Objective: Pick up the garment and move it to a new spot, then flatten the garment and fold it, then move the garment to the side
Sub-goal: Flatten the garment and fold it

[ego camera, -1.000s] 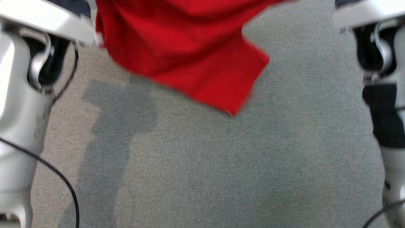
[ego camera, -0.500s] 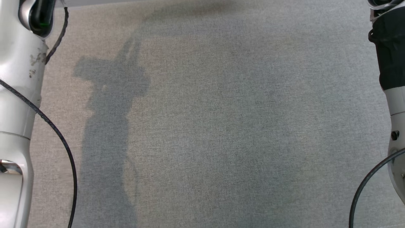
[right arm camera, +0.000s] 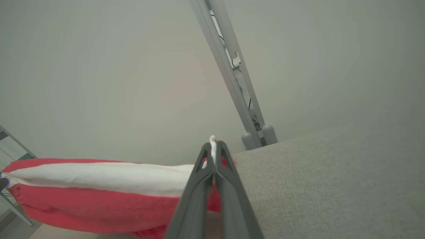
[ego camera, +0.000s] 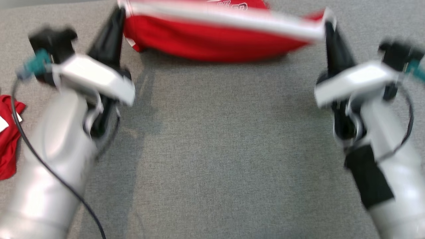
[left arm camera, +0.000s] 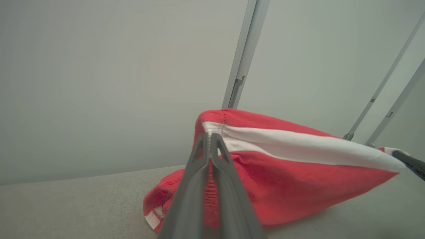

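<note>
Currently: red garment [ego camera: 212, 43] sits at far end of grey cloth-covered surface [ego camera: 212, 149]. Its white band [ego camera: 225, 21] is held taut and raised; red body sags below it, lower fold resting on the surface. L gripper [left arm camera: 210, 136]: jaws fully closed, pinching band's left corner. R gripper [right arm camera: 213, 145]: jaws fully closed, pinching right corner. Second red item [ego camera: 8, 139] lies at surface's left edge, well apart. Metal frame posts [left arm camera: 244, 53] stand behind, vs. plain wall [left arm camera: 99, 66]. Head view is motion-blurred.
</note>
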Tool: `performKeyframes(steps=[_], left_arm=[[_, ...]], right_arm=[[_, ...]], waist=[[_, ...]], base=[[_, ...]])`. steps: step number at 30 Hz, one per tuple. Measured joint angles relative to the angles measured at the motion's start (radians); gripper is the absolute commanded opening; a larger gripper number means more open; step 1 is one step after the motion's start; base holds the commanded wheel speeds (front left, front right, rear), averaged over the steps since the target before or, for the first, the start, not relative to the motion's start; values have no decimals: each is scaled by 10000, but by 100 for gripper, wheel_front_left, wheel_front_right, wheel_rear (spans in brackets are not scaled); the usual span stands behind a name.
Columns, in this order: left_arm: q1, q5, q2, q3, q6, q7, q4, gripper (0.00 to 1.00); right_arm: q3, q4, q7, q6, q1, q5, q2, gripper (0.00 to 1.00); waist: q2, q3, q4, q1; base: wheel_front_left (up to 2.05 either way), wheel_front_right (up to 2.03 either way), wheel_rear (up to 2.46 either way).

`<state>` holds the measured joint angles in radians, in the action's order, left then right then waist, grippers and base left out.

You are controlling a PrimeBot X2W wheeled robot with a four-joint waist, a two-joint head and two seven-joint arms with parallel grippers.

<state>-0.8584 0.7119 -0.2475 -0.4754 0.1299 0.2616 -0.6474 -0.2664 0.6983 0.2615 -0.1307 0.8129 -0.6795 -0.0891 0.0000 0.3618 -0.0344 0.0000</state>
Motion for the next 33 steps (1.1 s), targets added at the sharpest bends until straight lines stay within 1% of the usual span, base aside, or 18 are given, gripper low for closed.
performKeyframes(steps=[2,3,8,12,14,16,18,19,21,25,28,33], left_arm=[[1272,-199,-10,272,0,0,723,0],[1272,-199,-10,272,0,0,723,0],[4010,-529,-69,679,-173,-2,2257,0],[5532,-746,-265,481,-453,-6,3126,0],[6099,-800,-351,360,-621,-90,3547,0],[6524,-817,-470,196,-700,-435,3958,0],[7000,-780,-564,94,-871,-698,4347,0],[7218,-763,-635,33,-897,-863,4577,0],[7640,-708,-775,10,-1122,-1097,5056,0],[8496,-537,-1174,12,-1452,-1638,5871,0],[9102,-291,-1250,-59,-1708,-2094,6527,0],[9821,-159,-1546,12,-2249,-2604,7599,0]], right_arm=[[-134,-397,-2,0,-1176,-359,-100,0],[-134,-397,-2,0,-1176,-359,-100,0],[-397,-1360,-2,0,-3430,-765,-485,0],[-451,-2046,-2,0,-4581,-725,-782,0],[-330,-2406,-15,0,-5140,-681,-830,0],[-221,-2807,-130,0,-5678,-537,-917,0],[81,-3154,-322,0,-6261,-355,-955,0],[278,-3363,-445,0,-6571,-288,-922,0],[686,-3808,-759,0,-7209,-75,-809,0],[1515,-5049,-1519,-2,-8490,407,-376,0],[2234,-6098,-2056,-2,-9513,934,-75,0],[2951,-7787,-2968,-2,-10647,1551,297,0]], waist=[[0,-158,-21,0],[0,-158,-21,0],[0,-624,-84,0],[0,-985,-112,0],[0,-1173,-99,0],[0,-1356,-64,0],[0,-1558,-17,0],[1,-1660,7,0],[0,-1857,58,0],[0,-2179,155,0],[0,-2349,231,0],[0,-2519,254,0]], base=[[0,0,0],[0,0,0],[0,0,0],[0,0,0],[0,0,0],[0,0,0],[0,0,0],[0,0,0],[0,0,0],[0,0,0],[0,0,0],[0,0,0]])
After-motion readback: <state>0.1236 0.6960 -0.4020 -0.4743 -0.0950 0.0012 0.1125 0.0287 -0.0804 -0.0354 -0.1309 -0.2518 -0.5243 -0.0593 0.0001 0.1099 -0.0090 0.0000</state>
